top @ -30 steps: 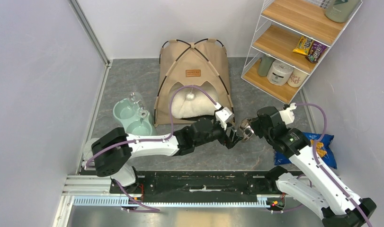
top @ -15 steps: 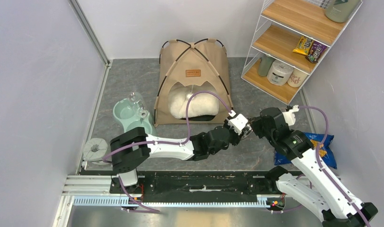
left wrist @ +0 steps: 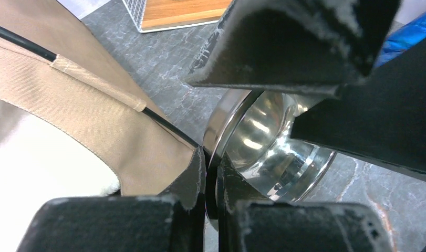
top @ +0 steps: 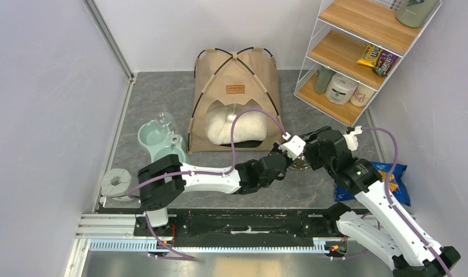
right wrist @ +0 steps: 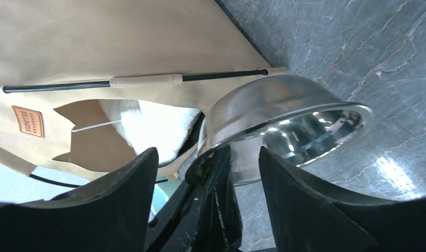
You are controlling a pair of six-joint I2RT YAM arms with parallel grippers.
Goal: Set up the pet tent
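Note:
The pet tent (top: 236,75) stands upright at the back of the floor, tan with black crossing poles and a brown label. A fluffy white pillow (top: 234,127) lies in its doorway. To the right of the tent's front corner, a shiny steel bowl (left wrist: 263,142) hangs tilted between the two arms. My left gripper (left wrist: 210,163) is shut on the bowl's rim, close to the tent fabric (left wrist: 95,115). My right gripper (right wrist: 206,153) is open, its fingers spread on either side of the left fingers and the bowl (right wrist: 284,113). In the top view the bowl (top: 301,163) is mostly hidden.
A green water feeder (top: 159,141) sits left of the tent. A wire shelf (top: 358,52) with snacks and jars stands at the back right. A blue snack bag (top: 387,182) lies under the right arm. A grey roll (top: 117,182) rests near the left wall.
My left gripper reached right to the bowl and shut on its rim. My right gripper, shut on the bowl before, has opened.

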